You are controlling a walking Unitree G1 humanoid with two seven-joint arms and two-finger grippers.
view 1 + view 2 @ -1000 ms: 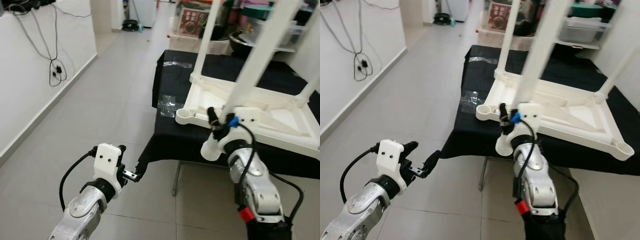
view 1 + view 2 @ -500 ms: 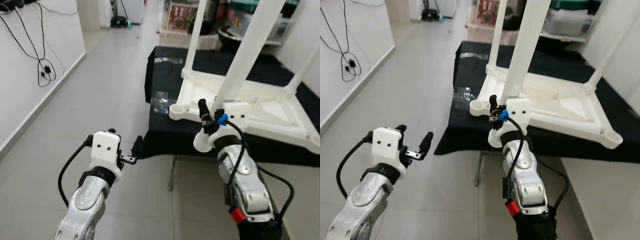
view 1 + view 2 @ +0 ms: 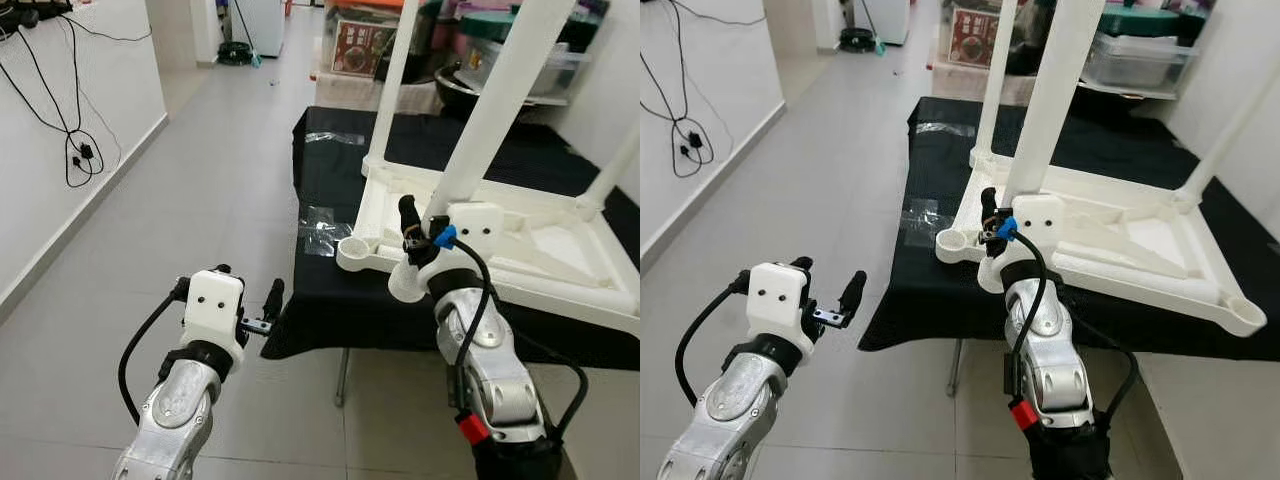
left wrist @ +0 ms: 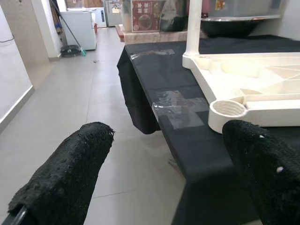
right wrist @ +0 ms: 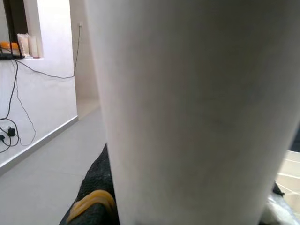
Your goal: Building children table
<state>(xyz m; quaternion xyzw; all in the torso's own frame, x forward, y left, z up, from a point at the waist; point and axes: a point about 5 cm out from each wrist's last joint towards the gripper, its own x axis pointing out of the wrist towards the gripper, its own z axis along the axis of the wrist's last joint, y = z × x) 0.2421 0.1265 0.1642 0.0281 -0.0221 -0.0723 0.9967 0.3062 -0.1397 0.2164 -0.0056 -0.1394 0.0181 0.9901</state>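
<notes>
Upturned white table point(image 3: 540, 240) on black cloth point(image 3: 330, 290), right fingers point(image 3: 407, 215) clamping leg point(image 3: 490, 120) — left fingers point(image 4: 61, 183) spread, empty.

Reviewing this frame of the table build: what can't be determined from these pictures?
- Right gripper: the head views show only one black finger beside the white table leg; the grip is behind the wrist housing.
- Right wrist view: the leg is too close to the lens, so its seating is hidden.
- Leg tops: cut off by the upper edge of the head views.
- Empty corner socket: its inside is too shallow an angle to see.
- Upturned tabletop: its near right corner is cropped in the left eye view.
</notes>
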